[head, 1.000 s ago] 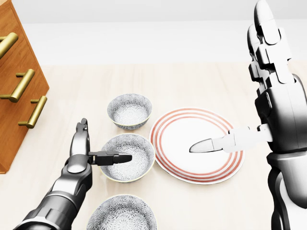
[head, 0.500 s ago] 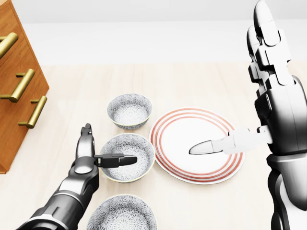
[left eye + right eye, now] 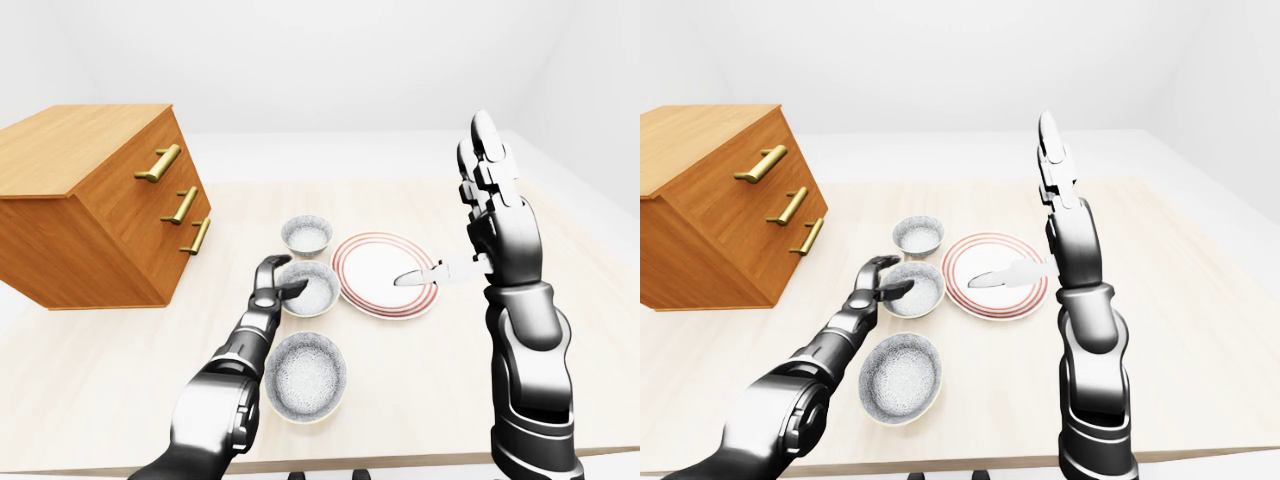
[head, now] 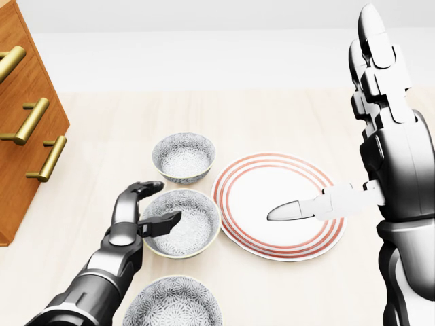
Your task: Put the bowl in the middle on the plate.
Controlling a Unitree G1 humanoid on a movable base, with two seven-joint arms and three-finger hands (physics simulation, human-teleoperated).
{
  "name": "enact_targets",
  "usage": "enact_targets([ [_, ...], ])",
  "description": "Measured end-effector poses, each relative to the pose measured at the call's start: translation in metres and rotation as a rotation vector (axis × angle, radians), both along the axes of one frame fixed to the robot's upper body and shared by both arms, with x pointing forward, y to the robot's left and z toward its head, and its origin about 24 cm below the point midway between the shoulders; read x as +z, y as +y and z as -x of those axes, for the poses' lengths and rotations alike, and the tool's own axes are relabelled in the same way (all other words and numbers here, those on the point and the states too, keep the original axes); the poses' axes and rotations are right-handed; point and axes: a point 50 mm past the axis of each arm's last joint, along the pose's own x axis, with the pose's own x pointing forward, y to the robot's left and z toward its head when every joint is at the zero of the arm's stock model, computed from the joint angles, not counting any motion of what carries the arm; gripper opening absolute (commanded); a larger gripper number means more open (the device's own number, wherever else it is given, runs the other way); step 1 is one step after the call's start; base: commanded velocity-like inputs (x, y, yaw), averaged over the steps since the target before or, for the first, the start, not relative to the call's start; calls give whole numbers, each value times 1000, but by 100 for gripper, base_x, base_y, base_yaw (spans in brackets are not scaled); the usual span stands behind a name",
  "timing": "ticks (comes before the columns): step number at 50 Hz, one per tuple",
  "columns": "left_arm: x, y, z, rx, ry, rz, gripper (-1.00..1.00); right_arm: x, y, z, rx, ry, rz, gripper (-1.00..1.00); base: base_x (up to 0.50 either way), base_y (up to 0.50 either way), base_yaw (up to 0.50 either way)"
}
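Note:
Three patterned grey bowls stand in a column in the head view. The middle bowl (image 4: 187, 224) sits on the table just left of the red-ringed white plate (image 4: 285, 173). My left hand (image 4: 163, 202) is at this bowl's left rim. Its fingers (image 4: 139, 191) hook round the outside of the wall and its thumb reaches inside. My right hand (image 4: 380, 156) stands upright and open at the plate's right edge, its thumb stretched left above the plate, holding nothing. The plate holds nothing.
Another bowl (image 4: 183, 157) stands above the middle one and a third bowl (image 4: 173, 304) below it, both close by. A wooden drawer chest (image 3: 90, 200) with brass handles stands on the pale table (image 4: 272, 115) at the left.
My left hand's fingers, straight before, have curled over the middle bowl's left rim, and the hand has shifted slightly right. The bowl, plate and right hand have stayed put.

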Motion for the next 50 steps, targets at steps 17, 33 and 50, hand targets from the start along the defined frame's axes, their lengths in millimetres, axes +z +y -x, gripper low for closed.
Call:
enact_targets([
  [17, 0, -3, 0, -28, 10, 29, -100, 4, 1, 3, 5, -21, 3, 100, 0, 0, 0],
  [33, -5, -3, 2, -4, 41, 141, -100, 10, 3, 8, 11, -54, 12, 100, 0, 0, 0],
  [50, 33, 8, -18, -40, -97, 118, -100, 14, 1, 11, 8, -73, 15, 100, 0, 0, 0],
])
